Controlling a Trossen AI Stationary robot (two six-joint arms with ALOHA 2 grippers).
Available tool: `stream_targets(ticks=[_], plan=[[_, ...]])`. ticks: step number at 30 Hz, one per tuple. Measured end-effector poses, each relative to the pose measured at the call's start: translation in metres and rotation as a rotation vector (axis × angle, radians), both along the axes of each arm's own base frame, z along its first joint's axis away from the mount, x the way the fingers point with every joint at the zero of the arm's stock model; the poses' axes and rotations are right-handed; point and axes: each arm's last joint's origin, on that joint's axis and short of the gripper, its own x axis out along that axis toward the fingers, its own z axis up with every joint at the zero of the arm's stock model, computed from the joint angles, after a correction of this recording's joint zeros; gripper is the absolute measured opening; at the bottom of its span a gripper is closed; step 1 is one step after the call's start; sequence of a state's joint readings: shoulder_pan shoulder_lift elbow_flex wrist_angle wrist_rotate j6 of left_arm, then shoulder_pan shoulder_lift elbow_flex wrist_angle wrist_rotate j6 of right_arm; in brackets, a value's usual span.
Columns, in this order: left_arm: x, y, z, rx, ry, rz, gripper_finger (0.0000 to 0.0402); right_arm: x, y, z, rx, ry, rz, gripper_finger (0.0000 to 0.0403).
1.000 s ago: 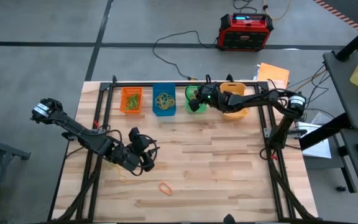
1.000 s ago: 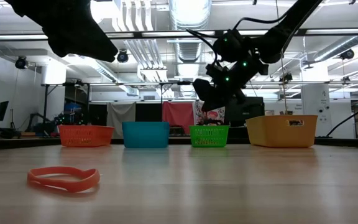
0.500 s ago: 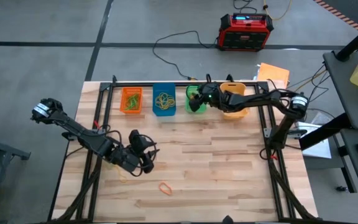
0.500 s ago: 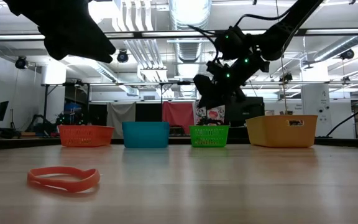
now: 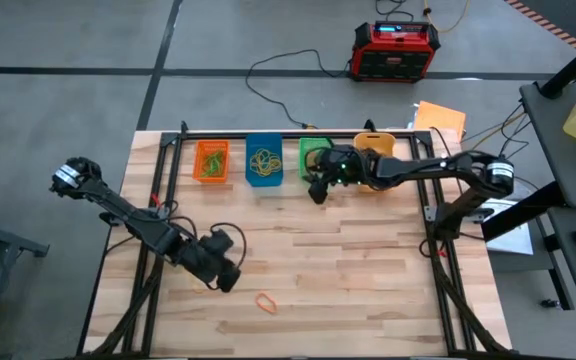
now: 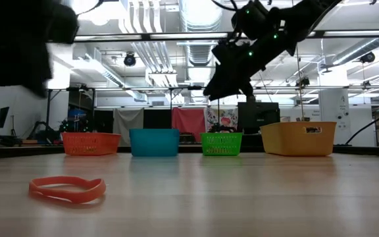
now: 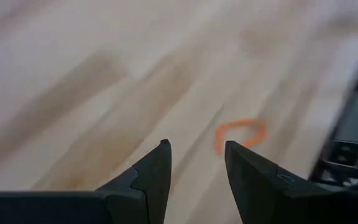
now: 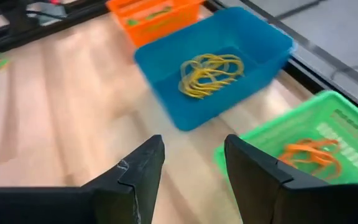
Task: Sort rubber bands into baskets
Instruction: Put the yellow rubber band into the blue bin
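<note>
Wooden table [image 5: 368,270] is bearing one orange rubber band [image 5: 265,301]; left gripper [image 7: 194,171], fingers spread and empty, is hanging near it, right gripper [image 8: 191,165] is gaping empty beside green basket [image 8: 328,134]; baskets are already holding bands

Overhead, table-level and two wrist cameras share the table [image 5: 368,260]

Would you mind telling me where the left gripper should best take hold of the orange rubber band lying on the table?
Probably one strand of the orange rubber band, from straight above: it lies flat and alone on the table, so the left gripper, open, could straddle the thin loop's edge.
</note>
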State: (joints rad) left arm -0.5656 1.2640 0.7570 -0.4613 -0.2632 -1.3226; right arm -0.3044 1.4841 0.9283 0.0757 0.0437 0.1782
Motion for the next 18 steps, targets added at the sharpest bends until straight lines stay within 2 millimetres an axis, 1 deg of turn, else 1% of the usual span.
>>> stream_targets(ticks=[5,8,11,14,16,18], plan=[[-0.023,0.001,-0.011,-0.138,0.276,0.272,0.0135,0.005,0.016,0.002,-0.020,-0.008,0.061,0.0157],[-0.032,-0.004,-0.013,-0.208,0.335,0.399,0.0135,0.006,0.022,0.002,-0.021,-0.006,0.079,0.0158],[-0.040,-0.008,-0.016,-0.213,0.381,0.481,0.0135,0.007,0.025,0.002,-0.024,-0.005,0.091,0.0160],[-0.048,-0.010,-0.023,-0.198,0.514,0.562,0.0134,0.007,0.025,0.002,-0.033,-0.003,0.097,0.0157],[-0.049,-0.013,-0.030,-0.193,0.578,0.571,0.0132,0.007,0.025,0.002,-0.034,-0.003,0.096,0.0155],[-0.048,-0.015,-0.035,-0.178,0.605,0.580,0.0130,0.007,0.025,0.002,-0.041,-0.003,0.099,0.0155]])
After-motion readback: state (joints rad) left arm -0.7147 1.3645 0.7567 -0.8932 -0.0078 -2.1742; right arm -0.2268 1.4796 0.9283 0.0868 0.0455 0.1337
